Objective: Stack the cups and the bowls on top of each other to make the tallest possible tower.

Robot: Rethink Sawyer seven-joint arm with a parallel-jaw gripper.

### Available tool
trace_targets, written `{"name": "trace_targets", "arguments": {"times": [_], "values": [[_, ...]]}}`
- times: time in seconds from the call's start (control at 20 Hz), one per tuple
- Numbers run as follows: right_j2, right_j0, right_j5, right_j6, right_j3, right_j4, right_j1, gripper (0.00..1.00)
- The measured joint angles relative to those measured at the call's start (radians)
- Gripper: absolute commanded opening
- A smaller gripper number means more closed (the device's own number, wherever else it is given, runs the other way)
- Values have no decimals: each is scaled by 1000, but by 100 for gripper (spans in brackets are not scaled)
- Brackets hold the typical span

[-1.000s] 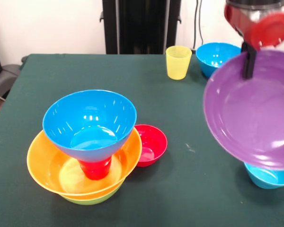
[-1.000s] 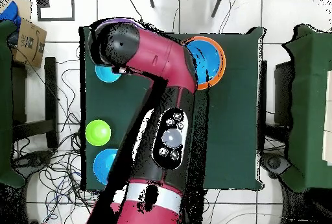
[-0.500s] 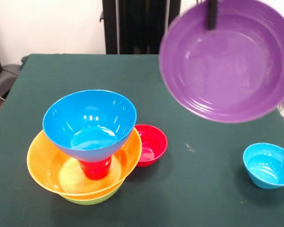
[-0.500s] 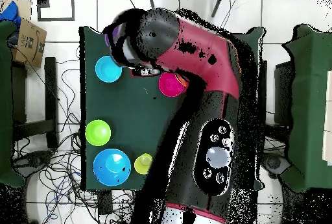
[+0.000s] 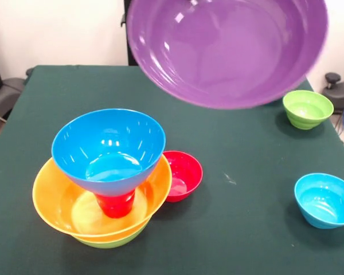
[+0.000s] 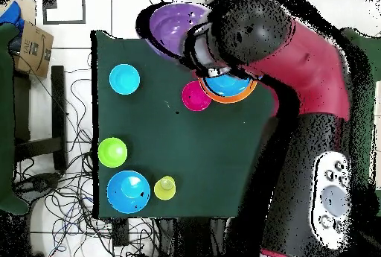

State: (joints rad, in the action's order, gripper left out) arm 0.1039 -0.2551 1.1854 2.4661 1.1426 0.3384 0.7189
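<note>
A dark green table [image 5: 246, 149] fills most of what we see, with a pale wall behind it in the front view and a tiled floor strewn with cables around it in the overhead view. Largest of all is the red and black arm [image 6: 298, 83], which in the overhead view reaches up across the right part of the table and hides part of it. Next comes the purple bowl [image 5: 226, 48], held in the air above the table at the top of the front view and tipped so that its inside faces us. We cannot see the pincer itself in either view, but it is closed on the bowl's rim.

The tower [image 5: 103, 177] stands at the near left in the front view: an orange bowl [image 5: 51, 200] nested in a lime bowl [image 5: 112, 242], a red cup [image 5: 116, 205] standing inside the orange bowl, and a blue bowl [image 5: 109, 149] sitting on the cup. A small red bowl [image 5: 183, 175] touches the orange bowl's right side. A small blue bowl [image 5: 325, 200] sits well apart at the near right, and a ribbed green bowl [image 5: 307, 109] sits farther back at the right edge. In the overhead view a second blue bowl [image 6: 128, 191] and the yellow cup [image 6: 164, 188] stand just beside each other at the bottom left.
</note>
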Motion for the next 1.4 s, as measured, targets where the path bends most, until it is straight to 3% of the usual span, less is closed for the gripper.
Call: {"name": "trace_targets", "arguments": {"times": [0.05, 0.35, 0.55, 1.0, 1.25, 1.4], "values": [[-26, -36, -2, -83, 1, -2, 13, 0], [-92, -135, -60, -293, 19, -7, 42, 0], [-118, -175, -112, -373, 37, -14, 48, 0], [-176, -230, -276, -411, 115, -64, 52, 0], [-243, -278, -484, -412, 192, -159, 53, 0], [-264, -294, -546, -412, 216, -203, 53, 0]]}}
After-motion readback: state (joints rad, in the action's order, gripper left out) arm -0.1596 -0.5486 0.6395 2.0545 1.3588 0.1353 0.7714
